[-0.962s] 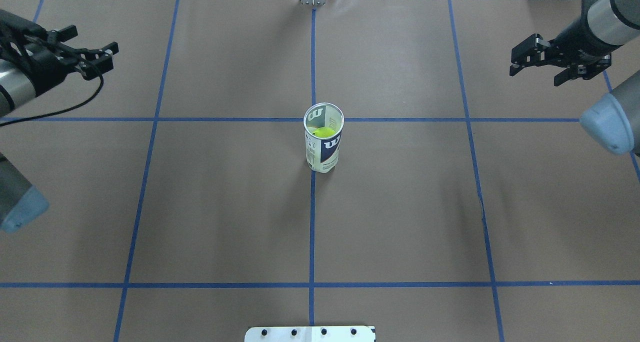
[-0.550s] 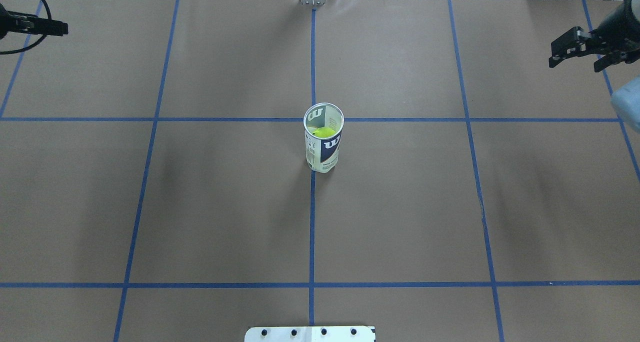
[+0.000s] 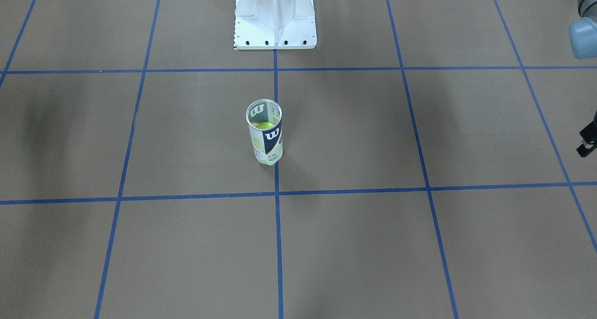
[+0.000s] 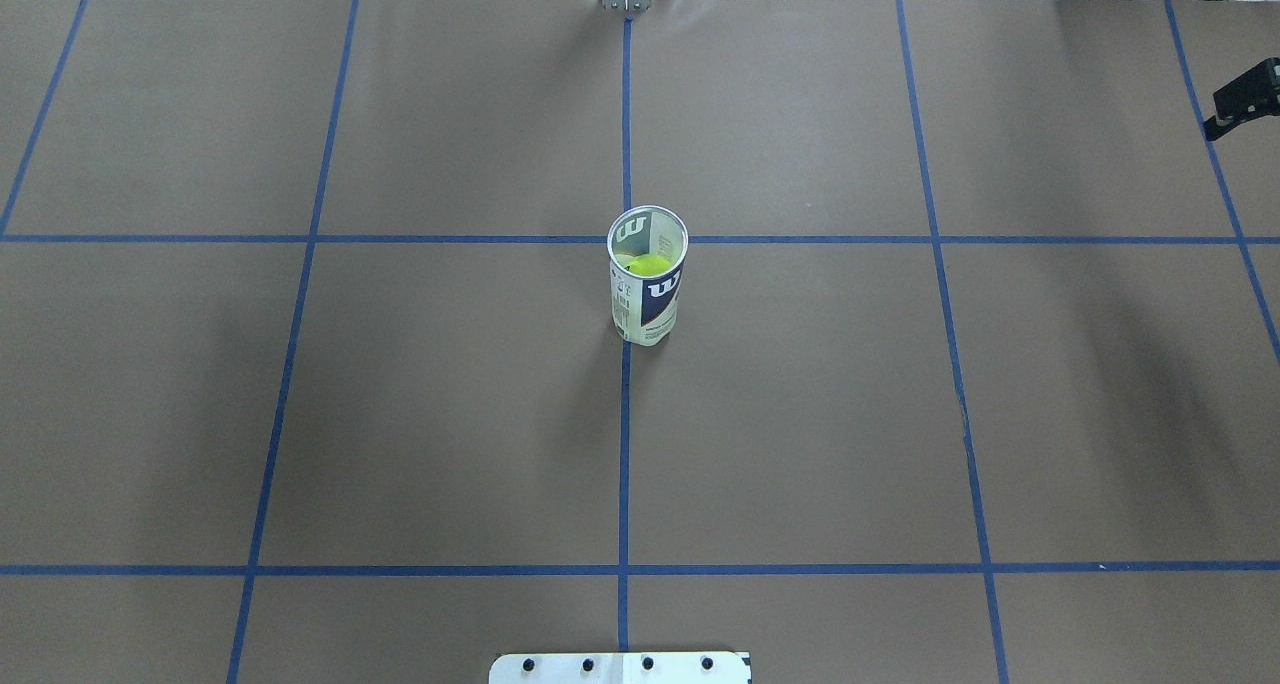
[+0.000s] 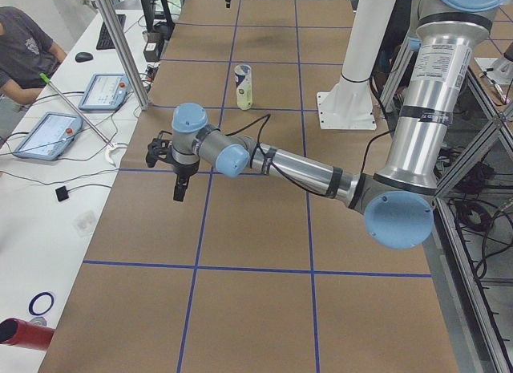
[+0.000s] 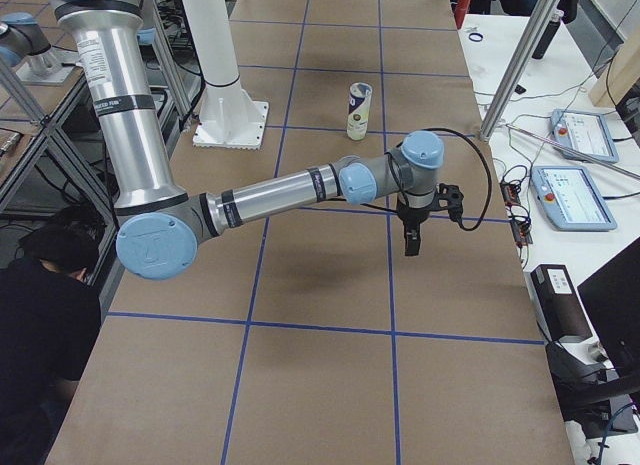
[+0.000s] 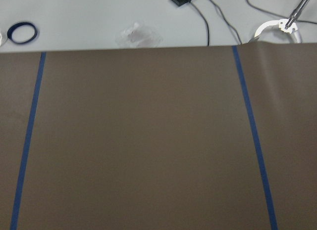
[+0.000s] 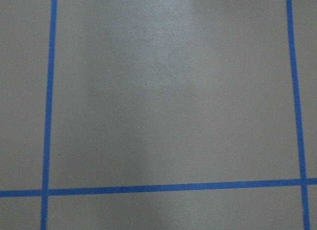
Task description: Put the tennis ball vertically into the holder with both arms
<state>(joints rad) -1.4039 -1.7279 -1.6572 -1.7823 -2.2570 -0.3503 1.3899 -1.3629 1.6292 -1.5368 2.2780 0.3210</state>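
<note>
Both arms are pulling out! The left arm (image 5: pixel 296 168) and right arm (image 6: pixel 280 190) have swung back to opposite ends of the bench (image 4: pixel 400 414). A second ago their jaws sat well inside the overhead view. Now the left jaws are gone from it, and only a black sliver of the right jaws clips its edge. Open or closed? Both pairs are wide open.

The tennis-ball can (image 4: pixel 647 276) stands upright and alone, well apart from both jaws and roughly midway between them. The yellow-green tennis ball (image 4: pixel 648 263) sits down inside it. My read: the insertion is done, and this is the retreat.
</note>
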